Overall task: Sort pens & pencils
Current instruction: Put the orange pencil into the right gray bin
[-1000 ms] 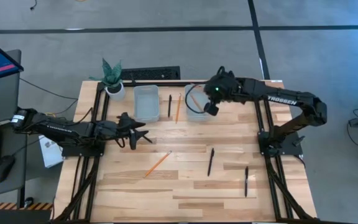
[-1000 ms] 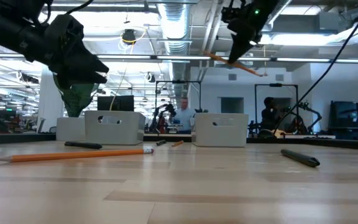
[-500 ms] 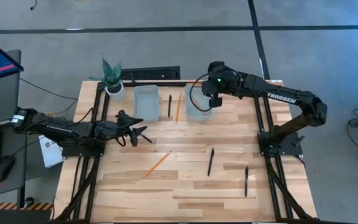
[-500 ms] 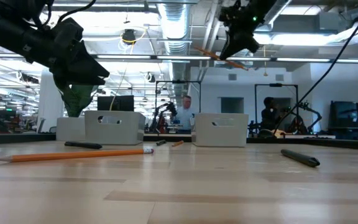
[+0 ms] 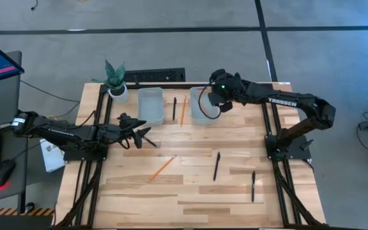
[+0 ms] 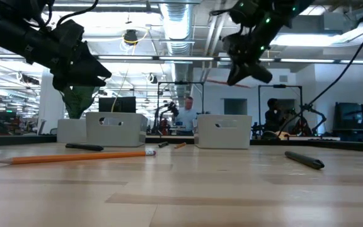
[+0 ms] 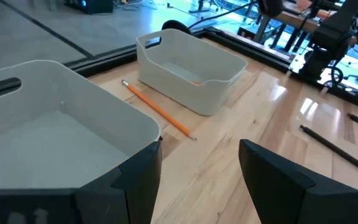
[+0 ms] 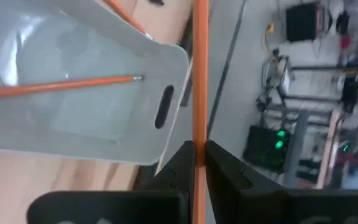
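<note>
As it hovers above the tray (image 5: pixel 202 107) near the bench's far edge, the right hand (image 8: pixel 197 163) pinches a pencil (image 8: pixel 199 74) for dropping; the left hand (image 7: pixel 197 163) waits wide.

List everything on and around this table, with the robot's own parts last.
table: one, light wood, centre
bins: two, pale grey, far side
pens: four, black; one between the bins, two near right, one by the left gripper
pencils: four, orange; one mid-table, one between the bins, one in the right bin, one held
plant: one, green, far left corner
keyboard: one, black, beyond the far edge
person: one, in the room behind
left gripper: jaws open, by the left bin
right gripper: jaws shut on a pencil, over the right bin
</note>
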